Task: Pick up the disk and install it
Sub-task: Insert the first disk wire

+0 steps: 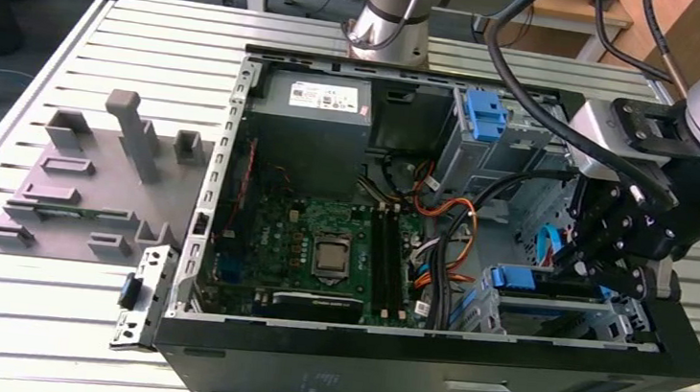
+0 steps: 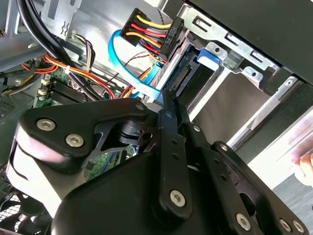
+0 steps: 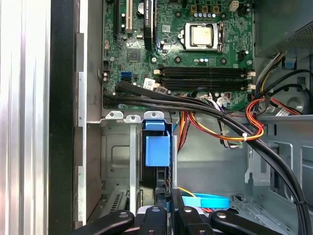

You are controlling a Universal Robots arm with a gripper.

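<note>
The disk (image 3: 157, 171) stands on edge in the drive cage (image 3: 115, 156) at the front corner of the open computer case, and its blue carrier tab (image 3: 157, 149) faces the motherboard. In the exterior view the blue carrier (image 1: 515, 277) sits in the cage at the case's lower right. My gripper (image 1: 584, 269) hangs just beside it. In the second wrist view the fingers (image 2: 171, 147) lie pressed together, and their tips (image 2: 168, 98) reach the disk's connector end (image 2: 185, 77). Nothing shows between them.
A blue flat cable (image 2: 132, 68) and a power plug with coloured wires (image 2: 164, 34) hang close to the disk's end. Thick black cables (image 3: 205, 110) cross above the cage. The motherboard (image 1: 320, 241), grey power supply (image 1: 318, 97), another blue bracket (image 1: 487, 113) and grey fixture (image 1: 94, 181) lie further off.
</note>
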